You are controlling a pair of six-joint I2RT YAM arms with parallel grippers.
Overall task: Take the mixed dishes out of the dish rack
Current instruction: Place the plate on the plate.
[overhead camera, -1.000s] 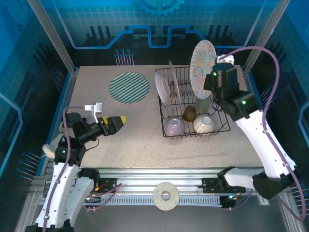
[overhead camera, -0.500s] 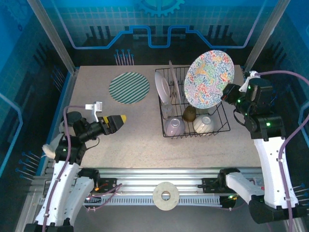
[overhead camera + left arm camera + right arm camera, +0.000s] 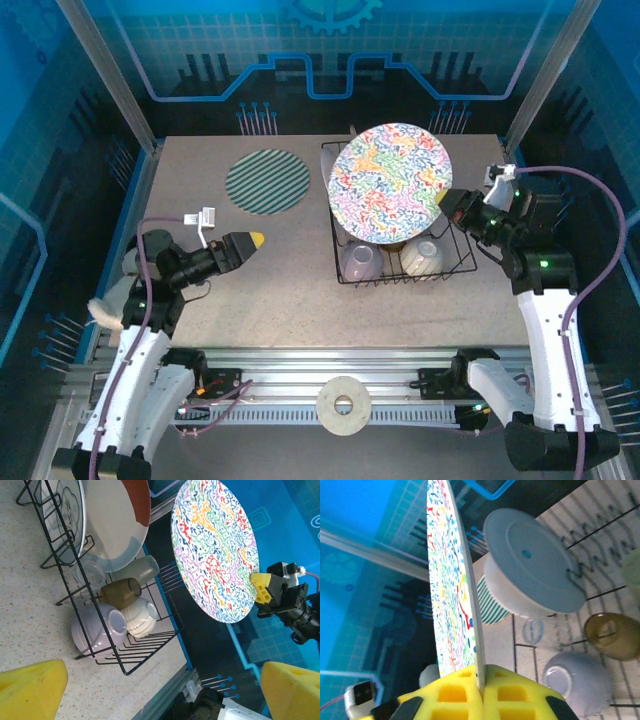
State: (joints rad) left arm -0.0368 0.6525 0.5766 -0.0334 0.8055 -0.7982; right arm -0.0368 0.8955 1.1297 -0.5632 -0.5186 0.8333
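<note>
My right gripper [image 3: 449, 206] is shut on the rim of the speckled floral plate [image 3: 390, 182], which hangs tilted above the black wire dish rack [image 3: 470, 264]. In the right wrist view the yellow pads [image 3: 515, 695] pinch the plate's edge [image 3: 456, 580]. The rack holds a lavender bowl [image 3: 360, 262], a white bowl [image 3: 422, 257], a brown cup [image 3: 120, 592], a clear glass [image 3: 90, 573] and a red-and-white plate [image 3: 117, 525] standing upright. My left gripper [image 3: 250, 243] is open over the bare table, left of the rack.
A green-striped plate [image 3: 267, 181] lies flat on the table at the back left. Blue enclosure walls and metal posts [image 3: 110, 75] ring the table. A white ring [image 3: 343, 404] sits on the front rail between the arm bases.
The right gripper has carried the speckled plate toward the front from the rack's back right corner and turned it, so its patterned face now looks up over the rack. The left arm has shifted slightly.
</note>
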